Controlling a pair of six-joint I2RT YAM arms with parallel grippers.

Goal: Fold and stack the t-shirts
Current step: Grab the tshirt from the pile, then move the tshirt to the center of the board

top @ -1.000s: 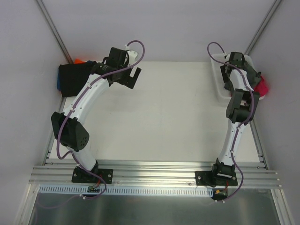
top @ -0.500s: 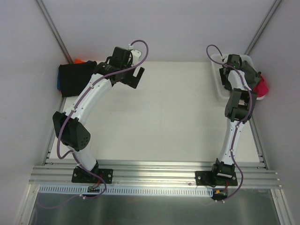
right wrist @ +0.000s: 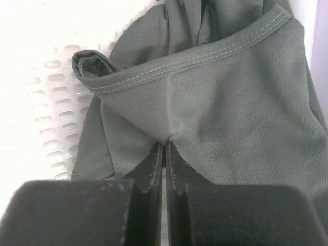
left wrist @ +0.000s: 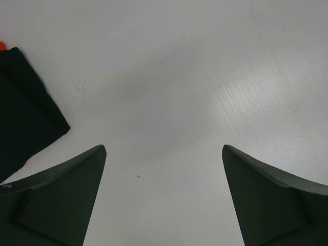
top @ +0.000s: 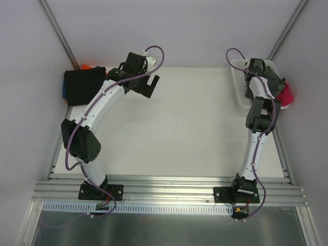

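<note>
1. While its fingers are pressed together on a pinch of cloth, the right gripper [right wrist: 164,147] holds the dark grey t-shirt [right wrist: 215,92] just below a stitched hem.
2. This shirt lies crumpled ahead of the fingertips, inside the white lattice basket [right wrist: 43,102] at the table's far right corner.
3. Just beyond the basket's right wall, a magenta-pink t-shirt [top: 288,95] shows.
4. Across the table [top: 189,128], the left gripper [left wrist: 164,149] hangs with its fingers spread wide and nothing between them, above bare surface.
5. To its left, apart from the fingers, lies a folded black t-shirt [left wrist: 25,118], with a blue edge [top: 64,90] and an orange sliver [top: 86,66] showing beside it.
</note>
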